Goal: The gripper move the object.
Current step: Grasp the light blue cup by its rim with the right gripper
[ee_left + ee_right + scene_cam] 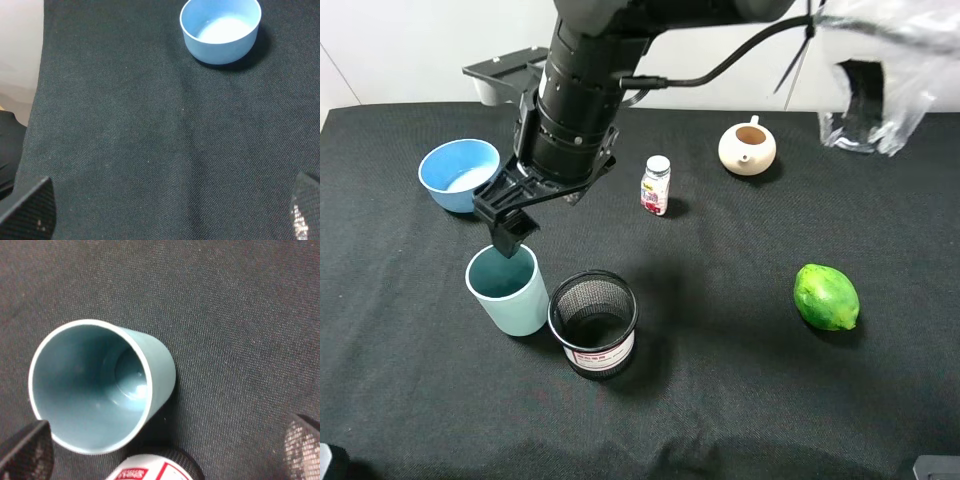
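Risk: my right gripper [510, 228] hangs over the cup [508, 292], jaws wide, empty; an off-centre descent could tip it into the mesh holder [593, 322].

Bright, even overhead light; soft shadows beside lime [826, 297] and teapot [747, 148]; small glare inside cup [136, 390]; wrist views blurred at corners.

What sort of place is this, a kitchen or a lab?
Likely a robot test bench: a black cloth table, a gripper over a teal cup, and mismatched props like a lime and teapot.
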You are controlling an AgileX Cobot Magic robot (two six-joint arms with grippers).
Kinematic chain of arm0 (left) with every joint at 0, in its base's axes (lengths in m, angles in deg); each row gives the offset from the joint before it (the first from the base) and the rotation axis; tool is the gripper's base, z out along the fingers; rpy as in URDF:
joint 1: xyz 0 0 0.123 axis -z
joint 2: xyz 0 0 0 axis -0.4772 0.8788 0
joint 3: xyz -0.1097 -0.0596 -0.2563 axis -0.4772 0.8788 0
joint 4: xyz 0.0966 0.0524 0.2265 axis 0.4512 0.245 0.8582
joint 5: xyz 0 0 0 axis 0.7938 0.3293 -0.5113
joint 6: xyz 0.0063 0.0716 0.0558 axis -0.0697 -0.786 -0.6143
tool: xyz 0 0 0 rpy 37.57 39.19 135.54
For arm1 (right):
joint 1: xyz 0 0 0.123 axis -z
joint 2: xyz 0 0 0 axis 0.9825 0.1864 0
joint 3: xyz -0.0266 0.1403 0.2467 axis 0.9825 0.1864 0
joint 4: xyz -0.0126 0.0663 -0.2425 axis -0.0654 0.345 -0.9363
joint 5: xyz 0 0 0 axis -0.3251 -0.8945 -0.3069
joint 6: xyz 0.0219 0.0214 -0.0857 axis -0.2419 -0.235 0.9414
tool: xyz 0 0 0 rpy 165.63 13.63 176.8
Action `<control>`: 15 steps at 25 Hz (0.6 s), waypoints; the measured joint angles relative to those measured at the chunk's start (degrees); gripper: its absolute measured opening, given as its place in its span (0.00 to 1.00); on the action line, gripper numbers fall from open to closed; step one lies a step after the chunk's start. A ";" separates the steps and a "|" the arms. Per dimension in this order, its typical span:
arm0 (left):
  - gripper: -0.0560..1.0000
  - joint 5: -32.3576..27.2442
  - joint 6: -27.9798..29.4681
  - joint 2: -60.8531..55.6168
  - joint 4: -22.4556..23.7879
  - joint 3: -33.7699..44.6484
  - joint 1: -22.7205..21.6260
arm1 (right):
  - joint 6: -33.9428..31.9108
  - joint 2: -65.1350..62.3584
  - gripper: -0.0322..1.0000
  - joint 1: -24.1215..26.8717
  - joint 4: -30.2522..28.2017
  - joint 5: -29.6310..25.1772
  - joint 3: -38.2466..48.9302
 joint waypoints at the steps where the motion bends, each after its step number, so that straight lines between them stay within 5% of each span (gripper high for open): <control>1: 0.99 0.00 0.00 0.00 0.00 0.00 0.00 | 0.00 0.36 0.70 0.00 0.36 0.33 0.00; 15: 0.99 0.00 0.00 0.00 0.00 0.00 0.00 | 0.00 4.31 0.70 0.00 1.24 4.68 -0.02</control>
